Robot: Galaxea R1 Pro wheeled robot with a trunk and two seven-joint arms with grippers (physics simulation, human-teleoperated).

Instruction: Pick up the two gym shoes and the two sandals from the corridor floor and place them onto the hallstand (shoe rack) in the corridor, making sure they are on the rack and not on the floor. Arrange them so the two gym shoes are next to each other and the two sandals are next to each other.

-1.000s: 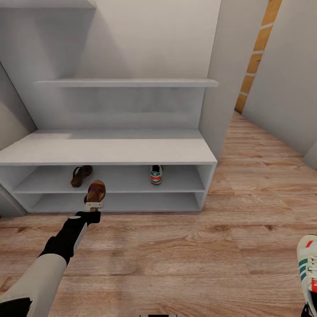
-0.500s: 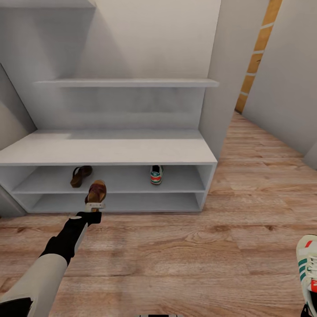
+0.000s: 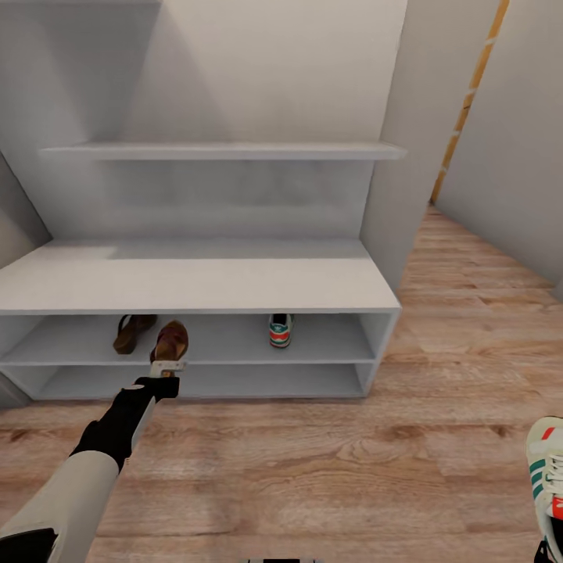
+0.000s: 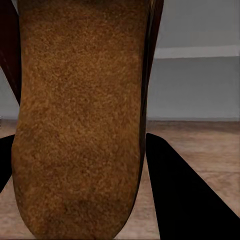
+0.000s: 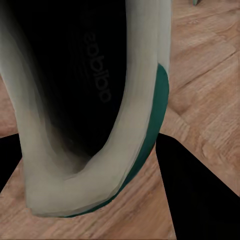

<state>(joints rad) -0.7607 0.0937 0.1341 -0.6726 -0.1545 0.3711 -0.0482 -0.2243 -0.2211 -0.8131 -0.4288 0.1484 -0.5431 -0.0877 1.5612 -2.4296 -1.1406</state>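
**Second sandal held at the upper shelf**

On the hallstand [image 3: 195, 281], one sandal [image 3: 130, 331] lies at the left of the upper shelf. Just right of it, the left gripper [image 3: 166, 367] pinches the other sandal [image 3: 170, 341] by its heel; a second ago that sandal hung lower, before the shelf edge, and it now sits level with the shelf mouth. The whole view has also drawn closer. A gym shoe [image 3: 279, 329] stands mid-shelf. Far right, above the corridor floor [image 3: 328, 469], the right gripper [image 5: 90, 200] is clamped on the second gym shoe [image 3: 549, 477], unchanged.
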